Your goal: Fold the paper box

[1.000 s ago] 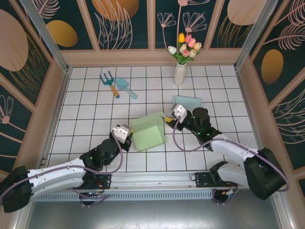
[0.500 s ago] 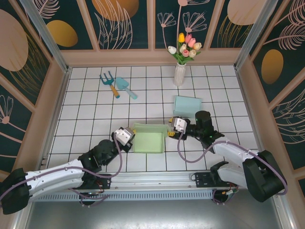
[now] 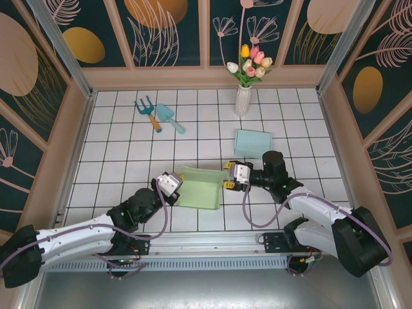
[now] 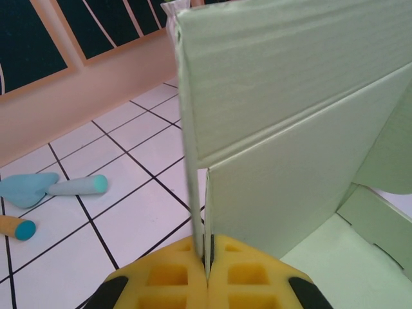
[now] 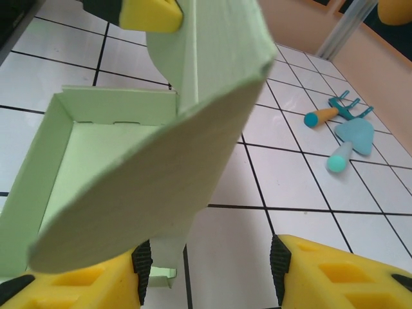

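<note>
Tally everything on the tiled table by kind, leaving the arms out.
Boxes: 2, the green box and the pale blue box
Garden tools: 2, the fork and the trowel
Vases of tulips: 1, the vase
Total: 5
</note>
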